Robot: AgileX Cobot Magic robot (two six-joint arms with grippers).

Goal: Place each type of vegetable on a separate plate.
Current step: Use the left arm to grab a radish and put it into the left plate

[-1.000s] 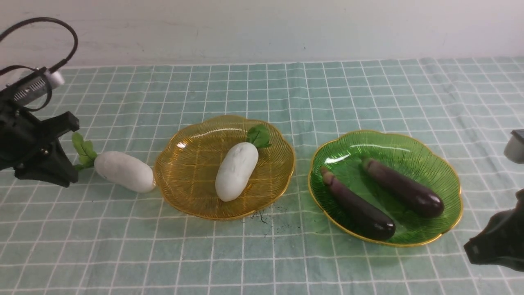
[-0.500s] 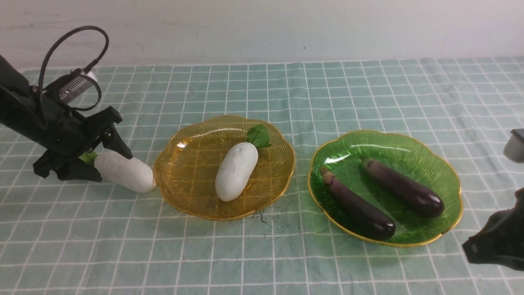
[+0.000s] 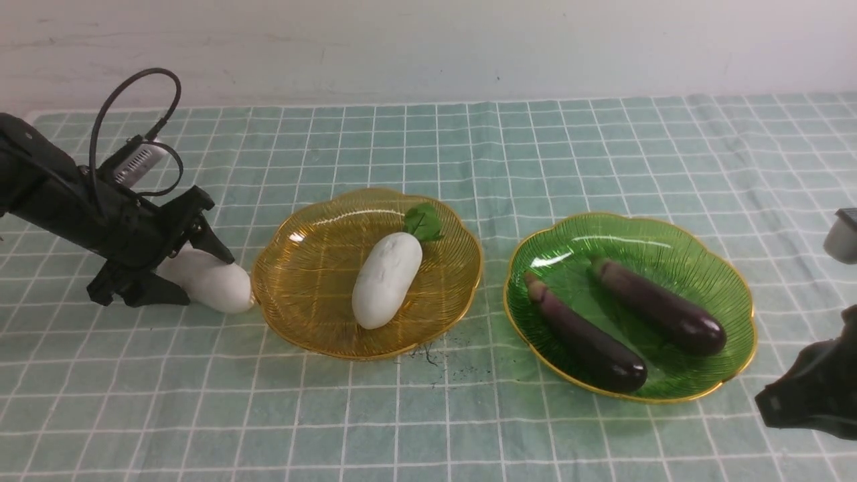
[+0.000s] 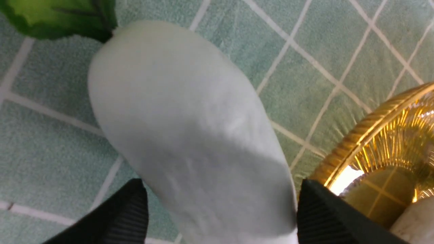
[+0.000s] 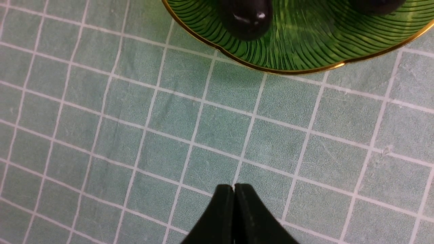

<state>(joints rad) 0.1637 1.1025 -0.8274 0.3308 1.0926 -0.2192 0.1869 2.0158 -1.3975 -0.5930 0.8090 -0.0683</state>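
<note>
One white radish [image 3: 224,289] lies on the checked cloth just left of the amber plate [image 3: 301,258]. My left gripper [image 3: 201,276] is open and low over it, one finger on each side. In the left wrist view the radish [image 4: 190,128] fills the space between the black fingers [image 4: 134,210], beside the amber plate's gold rim [image 4: 369,123]. A second radish [image 3: 387,280] lies in the amber plate. Two dark-purple eggplants [image 3: 586,335] [image 3: 659,306] lie in the green plate [image 3: 669,244]. My right gripper [image 5: 234,186] is shut and empty, over bare cloth near the green plate [image 5: 305,44].
A pale wall runs along the far edge of the table. Small dark smudges [image 3: 428,351] mark the cloth in front of the amber plate. The left arm's cable [image 3: 134,100] loops above its wrist. The right arm [image 3: 813,395] sits at the lower right edge.
My left arm has moved right and down to the radish on the cloth. Its jaws have opened wide and now straddle the radish, hiding the leaves. The right arm has stayed put.
</note>
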